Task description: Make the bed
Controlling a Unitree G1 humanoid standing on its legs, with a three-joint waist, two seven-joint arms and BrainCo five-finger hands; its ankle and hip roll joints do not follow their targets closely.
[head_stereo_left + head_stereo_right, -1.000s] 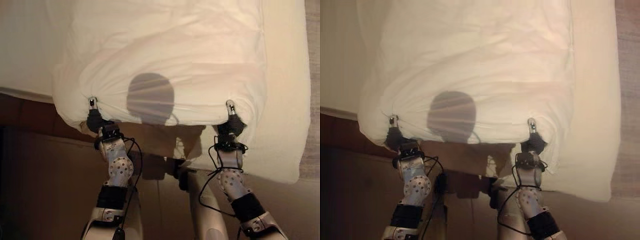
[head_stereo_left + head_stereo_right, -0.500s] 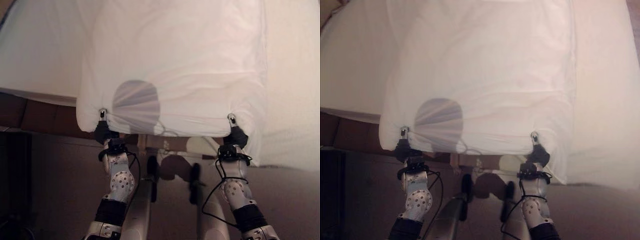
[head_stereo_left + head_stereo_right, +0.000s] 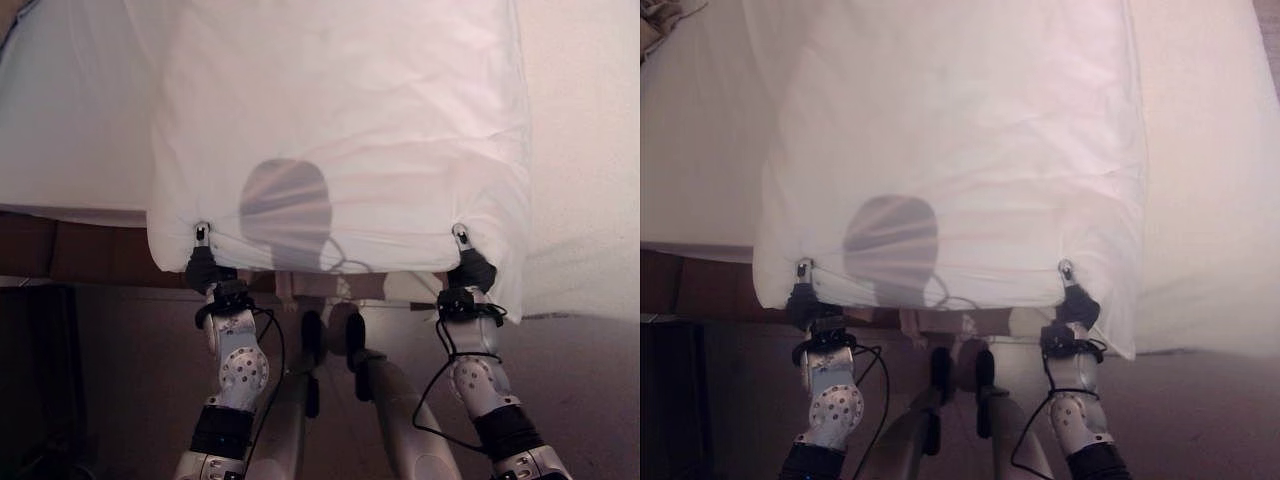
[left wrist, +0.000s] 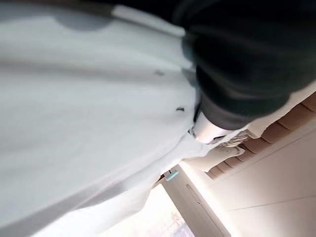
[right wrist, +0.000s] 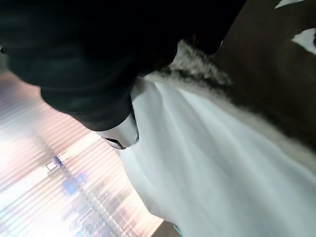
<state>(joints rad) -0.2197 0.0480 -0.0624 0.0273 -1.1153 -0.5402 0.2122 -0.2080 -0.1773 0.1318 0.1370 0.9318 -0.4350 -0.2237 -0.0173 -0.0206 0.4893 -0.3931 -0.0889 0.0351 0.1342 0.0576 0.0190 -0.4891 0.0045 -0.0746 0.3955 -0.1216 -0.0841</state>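
Note:
A white duvet [image 3: 340,130] lies spread over the bed, its near edge hanging past the bed's foot. My left hand [image 3: 203,262] pinches that edge near its left corner, thumb on top of the cloth. My right hand [image 3: 468,262] pinches the same edge near the right corner. The hem is stretched fairly straight between them, with fine creases fanning out from each grip. In the left wrist view the white cloth [image 4: 89,123] runs past the dark cover of the hand. A silver finger [image 5: 121,136] lies against the cloth [image 5: 207,163] in the right wrist view.
The white bed sheet [image 3: 60,120] shows bare to the left of the duvet and to its right [image 3: 585,150]. A brown bed base [image 3: 70,252] runs under the mattress at the left. Dull floor [image 3: 120,380] lies below it.
The camera has shifted a little. Both hands keep their hold on the hem. The loose bulge at the duvet's left corner has drawn in, and the hem now hangs straighter.

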